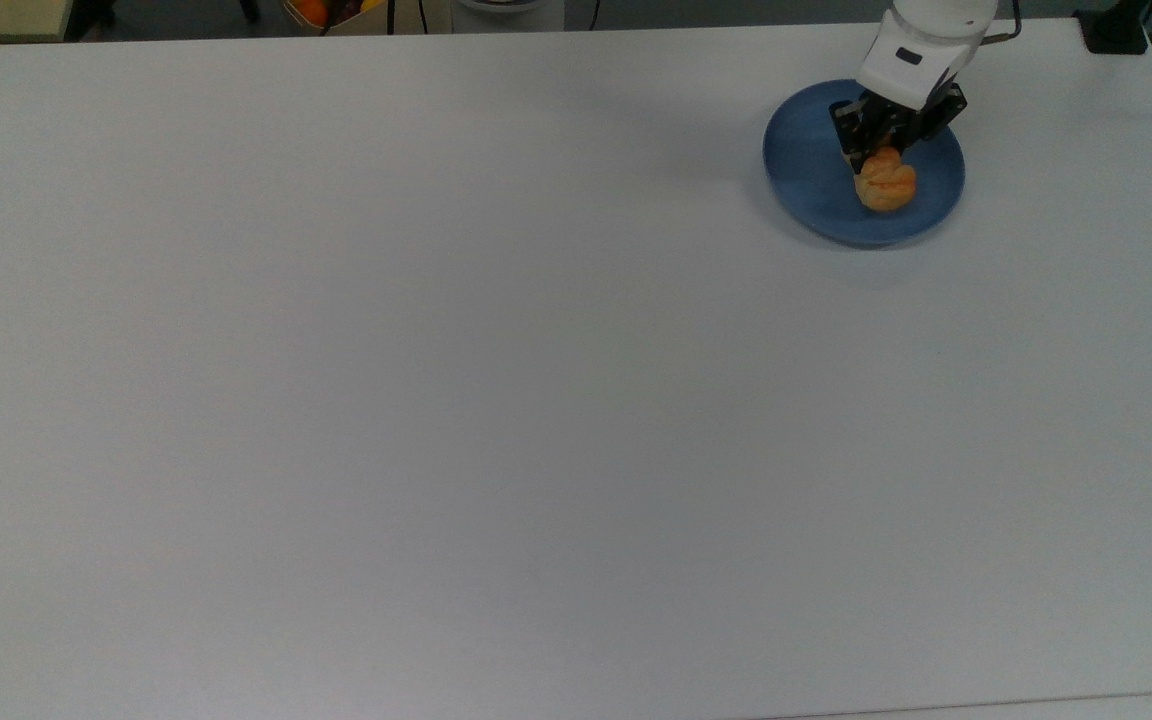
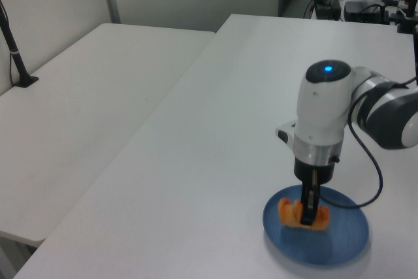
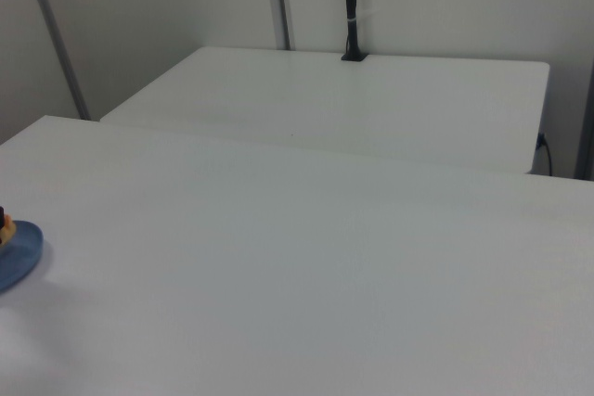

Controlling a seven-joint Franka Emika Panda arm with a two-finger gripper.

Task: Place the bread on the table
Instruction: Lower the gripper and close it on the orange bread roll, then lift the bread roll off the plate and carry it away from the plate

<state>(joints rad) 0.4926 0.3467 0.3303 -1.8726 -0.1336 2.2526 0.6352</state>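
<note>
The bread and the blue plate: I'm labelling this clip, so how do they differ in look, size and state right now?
The bread is a small, lumpy golden-orange roll; the blue plate is round, smooth and far wider. The bread is clamped in the gripper and looks lifted in the left view; the plate lies flat on the table, untouched. Shared: both sit at the same far corner in the top view's upper right.
</note>
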